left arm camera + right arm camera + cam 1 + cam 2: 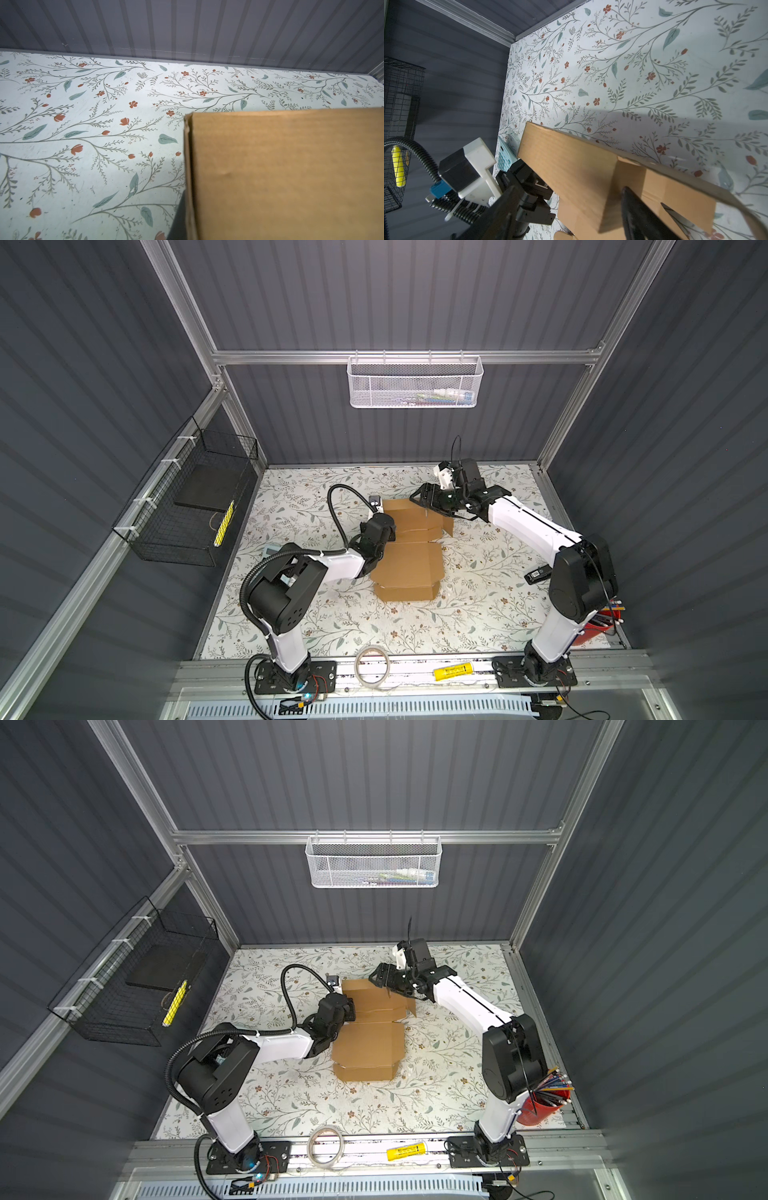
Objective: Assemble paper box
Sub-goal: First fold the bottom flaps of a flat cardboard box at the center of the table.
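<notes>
Paper box (409,568) sits mid-table (478,572), near half flat, far panel standing. I judge we're raising walls. The left gripper (390,533), arm low and elbow bent, looks pinched shut on the box's far-left edge. The right gripper (420,499), arm stretched long, hovers with its jaws spread at the box's far-right corner. Next it needs to close on that flap.

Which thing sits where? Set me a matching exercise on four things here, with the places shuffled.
Things:
1 box
2 tape roll
3 white basket
4 pencil cup

Places:
A hung on the back rail
B by the right arm's base
C middle of the table
D on the front rail

Pairs: 1-C, 2-D, 3-A, 4-B
</notes>
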{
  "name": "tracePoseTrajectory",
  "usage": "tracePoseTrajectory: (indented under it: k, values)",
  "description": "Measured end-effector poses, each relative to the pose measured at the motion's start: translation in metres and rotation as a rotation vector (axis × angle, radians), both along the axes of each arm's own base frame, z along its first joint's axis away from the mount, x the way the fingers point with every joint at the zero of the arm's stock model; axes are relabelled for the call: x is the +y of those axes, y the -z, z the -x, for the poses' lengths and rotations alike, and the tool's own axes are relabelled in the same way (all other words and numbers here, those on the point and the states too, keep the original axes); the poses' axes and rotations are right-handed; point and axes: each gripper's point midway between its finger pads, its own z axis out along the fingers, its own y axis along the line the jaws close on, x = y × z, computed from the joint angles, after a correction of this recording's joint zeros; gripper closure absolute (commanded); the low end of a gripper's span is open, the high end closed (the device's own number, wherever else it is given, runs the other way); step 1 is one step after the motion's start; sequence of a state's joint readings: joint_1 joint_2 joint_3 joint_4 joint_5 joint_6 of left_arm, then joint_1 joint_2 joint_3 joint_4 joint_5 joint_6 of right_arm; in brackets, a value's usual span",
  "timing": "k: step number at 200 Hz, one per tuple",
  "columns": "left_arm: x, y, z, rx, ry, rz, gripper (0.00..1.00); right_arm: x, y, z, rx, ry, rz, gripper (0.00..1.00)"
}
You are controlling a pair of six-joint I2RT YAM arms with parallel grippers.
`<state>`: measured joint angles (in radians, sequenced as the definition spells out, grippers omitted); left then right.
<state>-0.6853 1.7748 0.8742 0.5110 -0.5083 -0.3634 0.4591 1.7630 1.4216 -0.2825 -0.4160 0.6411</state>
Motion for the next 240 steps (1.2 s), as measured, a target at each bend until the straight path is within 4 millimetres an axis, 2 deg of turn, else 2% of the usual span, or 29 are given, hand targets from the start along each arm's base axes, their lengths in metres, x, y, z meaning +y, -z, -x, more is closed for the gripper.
tracePoseTrajectory:
  k: [63, 134, 163, 200, 240]
  values:
    - [-0.001, 0.0, 0.0, 0.004, 0.0, 0.013, 1.0, 0.01, 0.013, 0.0, 0.024, -0.009, -0.005, 0.23]
    - [0.001, 0.0, 0.002, 0.016, -0.013, 0.023, 1.0, 0.012, 0.013, 0.0, 0.027, -0.005, -0.009, 0.23]
    - [0.002, 0.001, 0.001, 0.028, -0.025, 0.02, 1.0, 0.007, 0.008, 0.002, 0.007, 0.002, 0.008, 0.22]
    - [0.005, 0.001, 0.001, 0.041, -0.04, 0.01, 1.0, -0.006, 0.001, 0.014, -0.025, 0.015, 0.037, 0.21]
    - [0.007, 0.0, 0.002, 0.053, -0.051, 0.004, 1.0, -0.021, 0.014, 0.025, -0.02, 0.043, 0.089, 0.21]
